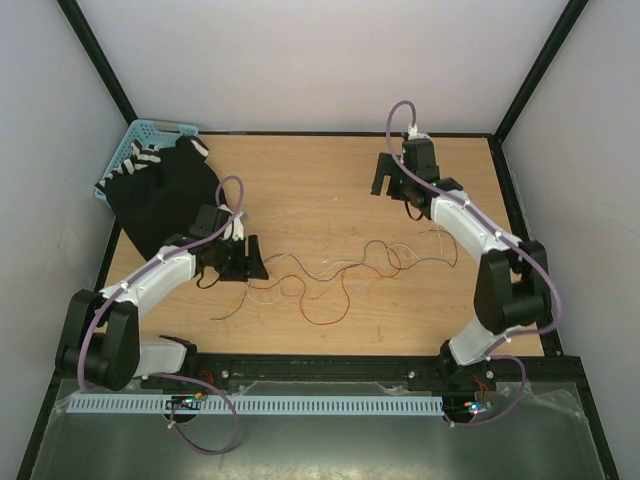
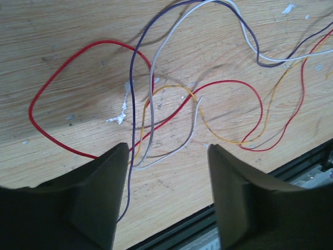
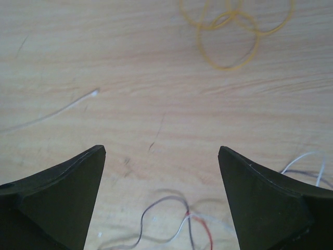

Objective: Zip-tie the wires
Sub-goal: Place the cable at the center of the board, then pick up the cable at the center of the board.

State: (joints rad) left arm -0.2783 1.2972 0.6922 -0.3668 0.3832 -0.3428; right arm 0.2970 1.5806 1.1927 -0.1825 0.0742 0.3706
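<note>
**Fig.** Loose wires (image 2: 104, 41) sprawl across mid-bench (image 1: 300, 180), their left end just ahead of the left gripper (image 2: 167, 151), fingers spread. The right gripper (image 3: 161, 150) hovers above the bench near them, fingers likewise spread, empty. The strands look light, limp and springy, so they are best gathered where several cross.

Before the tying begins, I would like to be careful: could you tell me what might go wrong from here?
1. The wires sprawl in loose loops, and the open left pincer straddles only a few strands; closing may leave others out.
2. What looks like the zip tie lies flat ahead of the open right pincer; so thin a strip could slip.
3. Yellow loops lie nearby and might be grabbed instead.
</note>
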